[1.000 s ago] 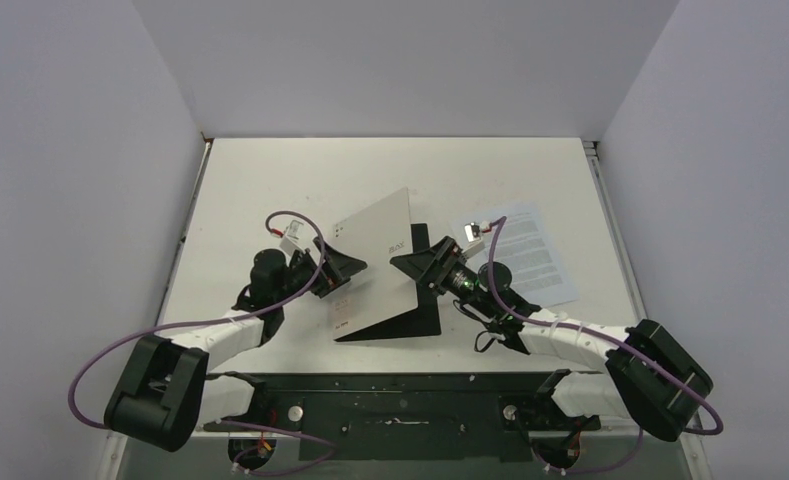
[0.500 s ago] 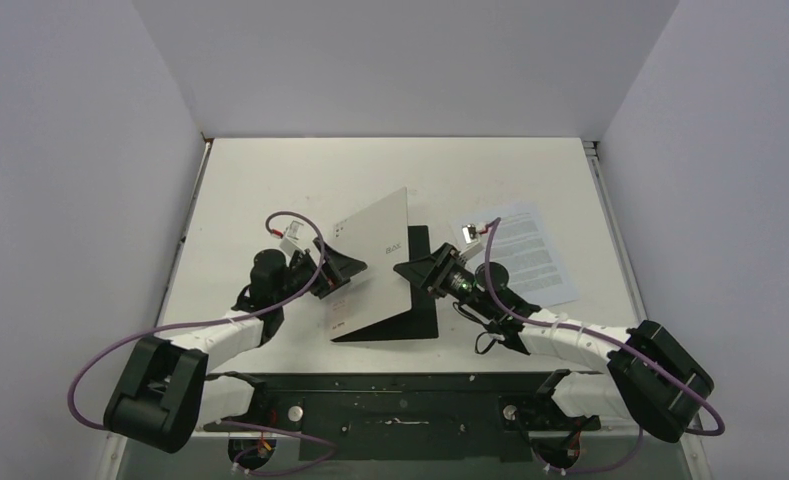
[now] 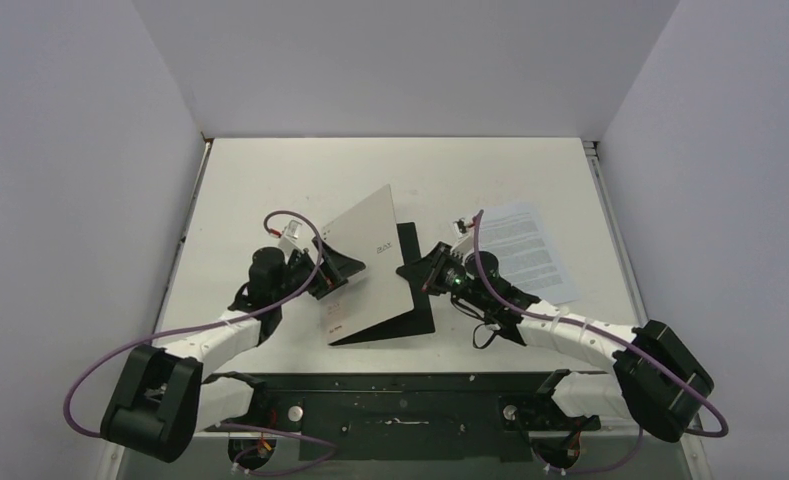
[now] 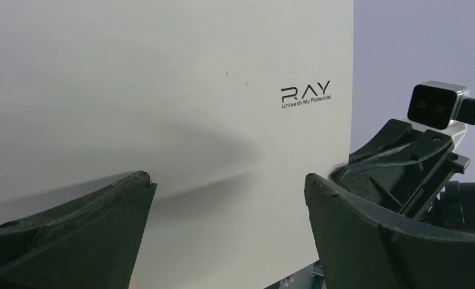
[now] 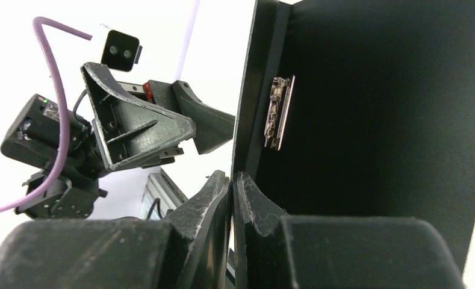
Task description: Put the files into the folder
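Right wrist: right hand pinches folder cover.

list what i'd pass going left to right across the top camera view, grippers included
left gripper → folder, its silver cover raised → right gripper → files

Both arms reach from the bottom corners toward mid-frame. The left gripper stands wide open, its fingers spread apart. The right gripper, facing it, is pinched tight on the folder edge.
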Available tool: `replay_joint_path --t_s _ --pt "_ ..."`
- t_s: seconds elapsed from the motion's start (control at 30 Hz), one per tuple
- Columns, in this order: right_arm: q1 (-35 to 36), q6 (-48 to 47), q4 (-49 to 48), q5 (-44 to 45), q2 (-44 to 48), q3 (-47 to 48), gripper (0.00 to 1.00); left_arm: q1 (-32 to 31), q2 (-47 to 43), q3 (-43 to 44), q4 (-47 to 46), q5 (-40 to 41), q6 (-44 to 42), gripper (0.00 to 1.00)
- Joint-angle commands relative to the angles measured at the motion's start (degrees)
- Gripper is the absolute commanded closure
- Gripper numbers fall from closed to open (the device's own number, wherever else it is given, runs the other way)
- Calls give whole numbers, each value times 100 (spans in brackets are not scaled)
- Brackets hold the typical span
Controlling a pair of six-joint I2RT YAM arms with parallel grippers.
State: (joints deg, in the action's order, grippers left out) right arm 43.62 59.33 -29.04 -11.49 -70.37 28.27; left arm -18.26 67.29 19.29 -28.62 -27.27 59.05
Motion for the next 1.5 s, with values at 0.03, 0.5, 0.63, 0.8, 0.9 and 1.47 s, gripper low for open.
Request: replay_joint_path --t_s 0.03,0.5,0.63,0.8,0.9,1.47 --pt "108 -844 648 75 341 759 95 15 -269 615 917 68 -320 4" --pt "867 -2364 2410 1063 327 1974 95 29 -410 2795 4161 358 -1257 4" --pt "1241 -2814 2833 1628 301 2345 95 41 -172 3525 5039 403 -1512 4" --pt "1744 -3310 3347 2136 157 2787 95 40 19 4268 5933 687 -1797 4" --pt "2127 -3622 3570 2548 53 3086 95 37 130 4538 6263 749 -1901 4" --pt "4155 -4789 3890 4753 -798 3891 95 33 126 5026 7743 1089 -2547 21"
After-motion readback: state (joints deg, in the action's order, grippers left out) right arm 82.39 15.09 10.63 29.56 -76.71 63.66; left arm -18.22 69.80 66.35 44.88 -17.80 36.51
